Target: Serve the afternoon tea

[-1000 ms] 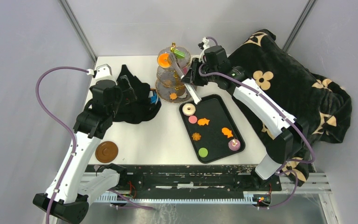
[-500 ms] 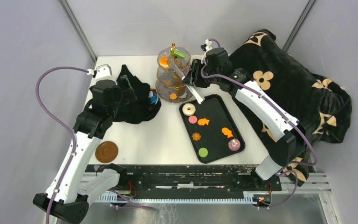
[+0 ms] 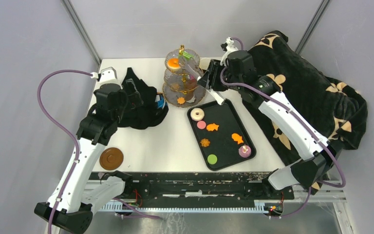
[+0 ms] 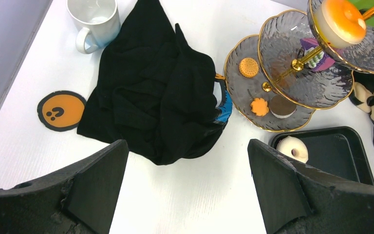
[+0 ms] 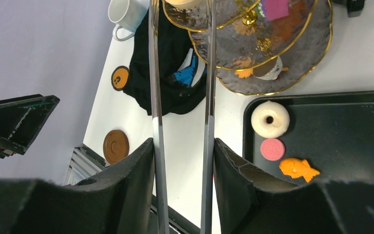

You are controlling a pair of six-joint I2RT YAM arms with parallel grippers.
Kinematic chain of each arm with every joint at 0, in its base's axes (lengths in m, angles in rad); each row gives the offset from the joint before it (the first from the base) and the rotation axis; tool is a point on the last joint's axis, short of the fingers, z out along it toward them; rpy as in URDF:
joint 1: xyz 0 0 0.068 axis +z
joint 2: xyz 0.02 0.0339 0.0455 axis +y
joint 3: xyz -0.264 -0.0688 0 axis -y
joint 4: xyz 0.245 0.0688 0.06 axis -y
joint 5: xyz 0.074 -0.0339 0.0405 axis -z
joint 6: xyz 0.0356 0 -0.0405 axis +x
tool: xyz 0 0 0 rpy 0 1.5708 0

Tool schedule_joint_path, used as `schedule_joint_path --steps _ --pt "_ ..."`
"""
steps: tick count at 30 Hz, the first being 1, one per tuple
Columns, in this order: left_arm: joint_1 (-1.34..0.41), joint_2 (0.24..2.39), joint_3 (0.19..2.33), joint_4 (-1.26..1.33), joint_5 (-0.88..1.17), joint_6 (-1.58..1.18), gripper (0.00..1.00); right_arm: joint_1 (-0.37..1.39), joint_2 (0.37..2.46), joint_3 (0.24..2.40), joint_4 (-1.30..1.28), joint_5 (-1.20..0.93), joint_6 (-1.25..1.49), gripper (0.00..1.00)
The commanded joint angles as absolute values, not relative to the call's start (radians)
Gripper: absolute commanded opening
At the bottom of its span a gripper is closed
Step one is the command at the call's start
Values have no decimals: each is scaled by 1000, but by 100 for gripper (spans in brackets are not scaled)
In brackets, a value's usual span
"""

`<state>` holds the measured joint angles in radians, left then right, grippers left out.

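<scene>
A three-tier glass stand [image 3: 181, 80] holds an orange donut [image 3: 173, 63] on its top tier and orange cookies [image 4: 249, 67] on the bottom one. A black tray [image 3: 226, 108] carries a white donut [image 3: 197, 114], a pink disc [image 3: 201, 125], orange cookies [image 3: 213, 127], a green disc [image 3: 212, 159] and a purple treat [image 3: 244, 150]. My right gripper [image 3: 213, 80] is partly open around metal tongs [image 5: 208, 73]. Their arms reach to the top tier, either side of the donut's cream edge [image 5: 182, 2]. My left gripper [image 4: 187, 165] is open and empty over the table beside a black cloth [image 4: 156, 97].
The black flowered blanket [image 3: 302, 92] lies heaped along the right, under my right arm. A white mug [image 4: 95, 22] and an orange face coaster [image 4: 61, 110] sit left of the cloth. A brown coaster [image 3: 111, 158] lies near the front left edge.
My right arm has moved slightly up and right, with the tongs still at the stand's top tier. The orange donut stays on the tier. The left arm has not moved.
</scene>
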<state>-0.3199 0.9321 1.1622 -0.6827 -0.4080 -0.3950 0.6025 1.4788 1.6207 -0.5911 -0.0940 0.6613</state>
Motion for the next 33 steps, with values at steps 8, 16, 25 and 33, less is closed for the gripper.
schedule_joint_path --steps 8,16,25,33 --pt "-315 892 1207 -680 -399 -381 99 609 1116 1377 -664 -18 551 37" --pt "-313 889 1191 -683 -420 -382 99 608 983 1159 -775 -70 562 41" --pt "-313 865 1139 -690 -418 -394 99 588 1072 954 -551 -199 677 41" --pt "-313 862 1153 -707 -466 -367 99 535 1154 936 -486 -179 676 43"
